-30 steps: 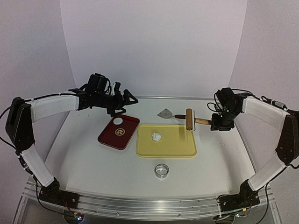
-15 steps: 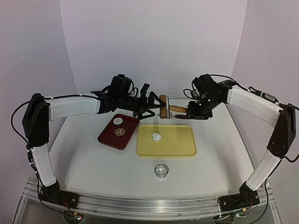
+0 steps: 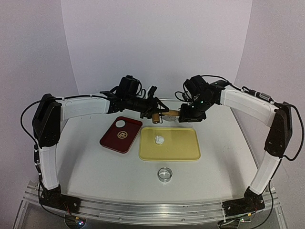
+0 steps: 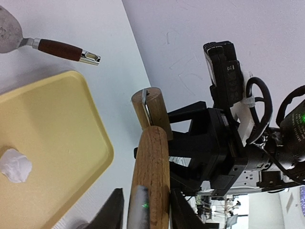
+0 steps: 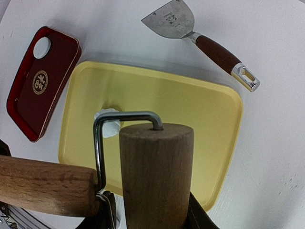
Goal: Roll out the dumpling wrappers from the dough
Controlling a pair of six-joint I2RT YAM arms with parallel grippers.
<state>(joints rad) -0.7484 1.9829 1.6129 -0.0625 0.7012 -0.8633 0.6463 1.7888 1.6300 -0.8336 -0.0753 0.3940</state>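
Observation:
A wooden roller [image 3: 164, 114] hangs in the air behind the yellow tray [image 3: 181, 148], between my two grippers. My right gripper [image 3: 183, 114] [image 5: 152, 217] is shut on its thick drum [image 5: 157, 176]. My left gripper [image 3: 153, 114] [image 4: 147, 205] has its fingers tight on either side of the handle [image 4: 152, 167]. The dough [image 3: 159, 140] [image 4: 14, 165] [image 5: 109, 126] is a small white lump lying alone on the yellow tray. A small round white disc [image 3: 121, 124] [image 5: 42, 47] that looks like a dumpling wrapper lies in the red tray [image 3: 114, 140].
A metal scraper [image 5: 171, 19] [image 4: 59, 50] with a brown handle lies on the table behind the yellow tray. A shiny ring cutter [image 3: 165, 174] sits in front of that tray. The red tray is just left of it.
Both arms swung in to meet at the back middle. The right one carried the roller leftward and up. The left gripper went from wide open to shut around the handle.

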